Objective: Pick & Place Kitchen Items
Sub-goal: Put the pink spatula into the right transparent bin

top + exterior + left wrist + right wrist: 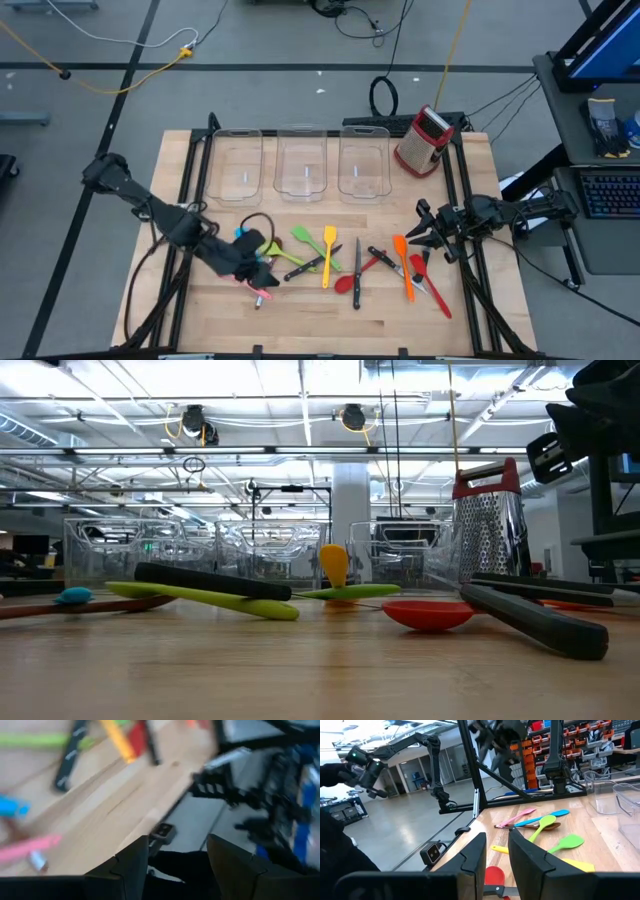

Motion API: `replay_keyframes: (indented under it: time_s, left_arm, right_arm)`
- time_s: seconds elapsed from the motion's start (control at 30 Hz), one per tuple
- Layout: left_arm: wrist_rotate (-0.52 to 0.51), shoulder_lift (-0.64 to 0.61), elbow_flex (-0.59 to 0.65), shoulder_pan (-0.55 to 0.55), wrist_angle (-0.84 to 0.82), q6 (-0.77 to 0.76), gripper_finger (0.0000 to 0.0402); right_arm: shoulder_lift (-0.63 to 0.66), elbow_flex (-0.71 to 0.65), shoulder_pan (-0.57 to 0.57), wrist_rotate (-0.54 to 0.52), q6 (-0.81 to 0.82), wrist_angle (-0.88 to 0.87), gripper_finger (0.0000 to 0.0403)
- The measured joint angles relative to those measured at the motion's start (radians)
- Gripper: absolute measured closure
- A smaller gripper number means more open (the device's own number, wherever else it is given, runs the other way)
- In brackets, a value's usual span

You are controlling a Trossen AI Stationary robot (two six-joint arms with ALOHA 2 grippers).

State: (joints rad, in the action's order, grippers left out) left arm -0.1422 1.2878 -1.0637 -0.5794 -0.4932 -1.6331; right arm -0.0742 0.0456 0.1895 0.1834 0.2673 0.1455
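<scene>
While left gripper (262, 272) gapes empty | orange spatula (403, 266) lies near-far | right gripper (428, 236) narrowly parted

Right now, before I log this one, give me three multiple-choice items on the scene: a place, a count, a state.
1. How many clear plastic bins are on the table? A two; B three; C four.
2. Where is the red-and-steel box grater? A in a bin; B beside the row's right end; C on the floor.
3. The bins are: A stacked; B full of knives; C empty.
Key: B, three stand in a row; B, it stands past the last bin; C, nothing lies inside.
</scene>
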Motion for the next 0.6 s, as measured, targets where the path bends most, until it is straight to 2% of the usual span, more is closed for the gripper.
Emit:
replay_keyframes:
  time_s: [0.2,0.47,0.6]
  left_arm:
    - [-0.083,0.069,0.001,-0.056,-0.062,-0.203,0.0194]
    - [-0.086,0.156,0.001,-0.085,-0.027,-0.270,0.0194]
    - [-0.050,0.196,0.001,-0.084,-0.071,-0.350,0.0194]
  right_arm:
    - [0.000,0.000,0.000,0.000,-0.033,0.000,0.0330]
    - [0.000,0.000,0.000,0.000,-0.033,0.000,0.0330]
    - [0.000,0.000,0.000,0.000,-0.033,0.000,0.0330]
